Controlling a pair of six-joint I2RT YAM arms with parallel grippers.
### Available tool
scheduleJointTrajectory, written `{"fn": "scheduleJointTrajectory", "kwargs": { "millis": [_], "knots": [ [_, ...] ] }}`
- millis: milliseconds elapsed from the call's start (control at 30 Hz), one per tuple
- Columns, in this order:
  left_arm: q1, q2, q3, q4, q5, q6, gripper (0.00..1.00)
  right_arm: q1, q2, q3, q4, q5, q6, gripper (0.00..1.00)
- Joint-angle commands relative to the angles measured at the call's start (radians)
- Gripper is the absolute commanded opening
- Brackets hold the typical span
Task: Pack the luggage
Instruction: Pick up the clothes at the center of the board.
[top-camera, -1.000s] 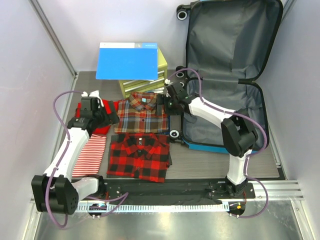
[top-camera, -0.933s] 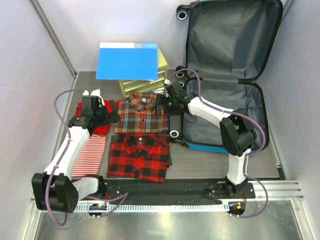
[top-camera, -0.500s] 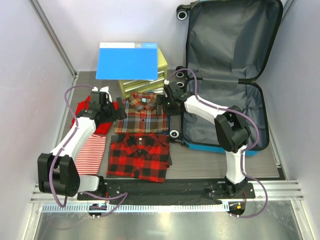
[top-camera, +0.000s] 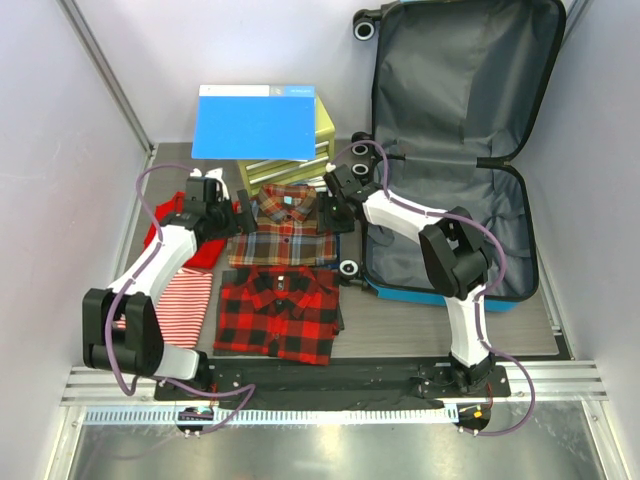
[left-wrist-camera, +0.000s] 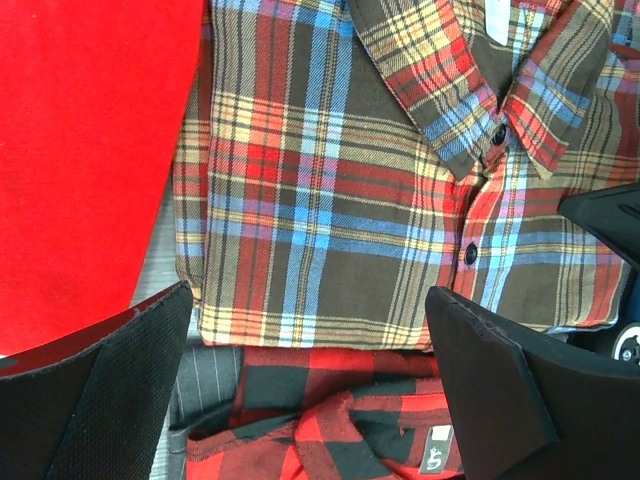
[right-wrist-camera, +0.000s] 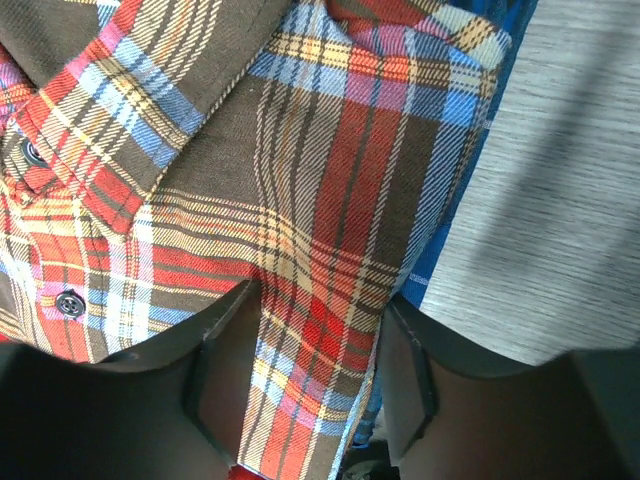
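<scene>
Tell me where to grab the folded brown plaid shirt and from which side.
Grip the brown plaid shirt by its two side edges, one tool from each side, coming in low. It lies flat and folded, so a pinch from above would probably lift only the top layer. The right tool straddles the right edge.

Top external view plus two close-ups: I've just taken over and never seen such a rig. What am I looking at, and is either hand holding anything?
The overhead picture shows two robot arms bolted at the near edge of the table; the close-ups come from cameras on their wrists. On the table lie a brown plaid shirt, a red-and-black checked shirt, a striped garment and a red garment, beside an open suitcase. A blue folder rests on a drawer box behind. The left hand hangs open over the plaid shirt's left edge, holding nothing. The right hand has that shirt's other edge between its fingers; whether it grips is unclear.
</scene>
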Motion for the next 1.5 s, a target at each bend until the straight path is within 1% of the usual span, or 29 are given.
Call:
{"fn": "scheduleJointTrajectory", "kwargs": {
  "millis": [0, 133, 233, 300, 533, 700, 900, 933, 967, 1033, 1133, 1233, 1267, 1333, 1367, 1467],
  "knots": [
    [-0.005, 0.015, 0.038, 0.054, 0.016, 0.027, 1.00, 0.003, -0.058, 0.042, 0.009, -0.011, 0.032, 0.52],
    [-0.005, 0.030, 0.041, 0.060, 0.022, 0.030, 1.00, 0.003, -0.052, 0.054, 0.007, -0.049, 0.052, 0.46],
    [-0.005, 0.035, 0.047, 0.057, 0.025, 0.045, 1.00, 0.020, -0.049, 0.094, -0.025, -0.026, 0.054, 0.45],
    [-0.003, 0.033, 0.050, 0.056, 0.021, 0.054, 1.00, 0.034, -0.062, 0.109, -0.057, 0.009, 0.054, 0.48],
    [-0.003, 0.038, 0.042, 0.060, 0.037, 0.062, 1.00, 0.043, -0.058, 0.100, -0.085, 0.029, 0.107, 0.57],
    [-0.003, 0.038, 0.042, 0.060, 0.044, 0.079, 1.00, 0.043, -0.038, 0.080, -0.089, 0.032, 0.120, 0.57],
    [-0.003, 0.039, 0.041, 0.060, 0.048, 0.082, 1.00, 0.043, -0.012, 0.068, -0.089, 0.040, 0.095, 0.57],
    [-0.005, 0.039, 0.039, 0.062, 0.048, 0.080, 1.00, 0.043, -0.003, 0.069, -0.089, 0.072, 0.091, 0.57],
    [-0.005, 0.038, 0.041, 0.062, 0.047, 0.080, 1.00, 0.043, 0.000, 0.068, -0.089, 0.072, 0.089, 0.57],
    [-0.003, 0.038, 0.039, 0.063, 0.048, 0.079, 1.00, 0.043, 0.010, 0.068, -0.091, 0.071, 0.077, 0.53],
    [-0.003, 0.036, 0.036, 0.066, 0.050, 0.077, 1.00, 0.045, 0.013, 0.071, -0.089, 0.063, 0.063, 0.43],
    [-0.003, 0.032, 0.036, 0.068, 0.050, 0.073, 1.00, 0.043, 0.014, 0.085, -0.089, 0.057, 0.048, 0.25],
    [-0.003, 0.030, 0.036, 0.068, 0.051, 0.073, 1.00, 0.043, 0.010, 0.092, -0.094, 0.057, 0.045, 0.14],
    [-0.003, 0.023, 0.041, 0.065, 0.048, 0.074, 1.00, 0.057, -0.001, 0.128, -0.117, 0.057, 0.031, 0.04],
    [-0.003, 0.021, 0.044, 0.062, 0.045, 0.074, 1.00, 0.063, -0.006, 0.140, -0.126, 0.064, 0.026, 0.01],
    [-0.003, 0.015, 0.053, 0.051, 0.033, 0.074, 1.00, 0.098, -0.023, 0.201, -0.154, 0.084, 0.017, 0.01]
  ]
}}
